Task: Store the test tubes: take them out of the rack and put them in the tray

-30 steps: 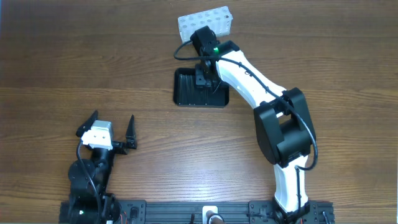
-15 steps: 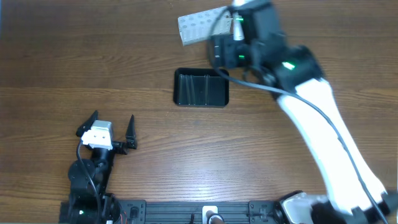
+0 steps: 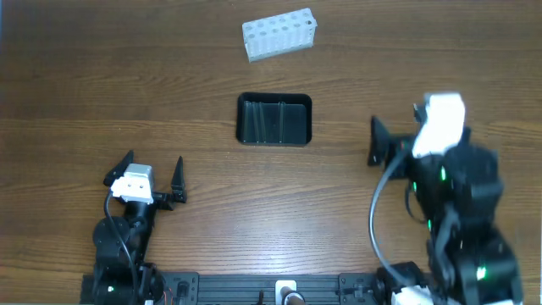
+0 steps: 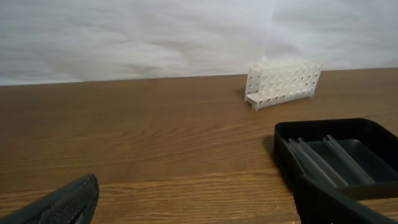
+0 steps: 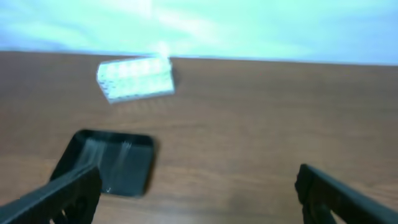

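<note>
Both sets of fingers are spread wide and empty, the right gripper (image 5: 198,174) mid-right, the left gripper (image 3: 153,161) lower left. Test tubes (image 3: 271,120) lie in the tray (image 3: 240,119), upper centre, below the rack (image 3: 279,34). Storing looks finished: confirm the rack's holes are bare.

The right claw (image 5: 199,205) has left the tray (image 3: 240,120). It now is in the air at mid-right, on its way back to its base.

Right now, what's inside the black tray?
Clear test tubes lie side by side in the black tray. Exact count unclear; from the left wrist view its near wall covers some floor.
</note>
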`<state>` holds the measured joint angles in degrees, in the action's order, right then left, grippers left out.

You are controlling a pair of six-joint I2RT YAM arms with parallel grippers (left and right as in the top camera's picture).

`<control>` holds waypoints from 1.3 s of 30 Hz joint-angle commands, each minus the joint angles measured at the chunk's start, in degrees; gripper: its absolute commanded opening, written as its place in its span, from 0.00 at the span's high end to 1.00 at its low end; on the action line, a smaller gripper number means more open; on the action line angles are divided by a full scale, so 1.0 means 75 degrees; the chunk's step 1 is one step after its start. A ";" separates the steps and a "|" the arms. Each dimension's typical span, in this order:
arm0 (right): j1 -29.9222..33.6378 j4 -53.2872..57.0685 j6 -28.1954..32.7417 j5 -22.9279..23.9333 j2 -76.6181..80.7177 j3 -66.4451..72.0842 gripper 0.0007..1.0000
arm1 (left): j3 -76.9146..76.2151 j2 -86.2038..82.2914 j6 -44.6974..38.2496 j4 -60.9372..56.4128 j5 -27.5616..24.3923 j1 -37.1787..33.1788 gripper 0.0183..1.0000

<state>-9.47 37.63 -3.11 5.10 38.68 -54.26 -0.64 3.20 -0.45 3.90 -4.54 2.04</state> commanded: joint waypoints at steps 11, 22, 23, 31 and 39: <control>0.1393 -0.1475 0.0361 -0.0729 -0.4147 0.4299 0.01 | 0.0038 -0.0047 -0.0085 0.0015 -0.0076 -0.0061 0.00; 0.1338 -0.3649 0.0895 -0.0204 -0.4829 0.6784 0.01 | 0.0038 -0.0047 -0.0085 0.0017 -0.0073 -0.0061 0.00; 0.1338 -0.3969 0.0912 -0.0207 -0.4820 0.6962 0.01 | 0.0038 -0.0047 -0.0085 0.0015 -0.0076 -0.0061 0.00; 0.1338 -0.4348 0.1332 -0.0149 -0.4779 0.7122 0.01 | 0.0038 -0.0047 -0.0085 0.0015 -0.0076 -0.0061 0.00; 0.1338 -0.4855 0.1938 0.0044 -0.4779 0.7195 0.01 | 0.0038 -0.0047 -0.0085 0.0017 -0.0073 -0.0061 0.00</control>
<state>0.71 1.23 9.69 4.29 3.29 -0.73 -0.64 3.20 -0.45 3.92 -4.54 2.04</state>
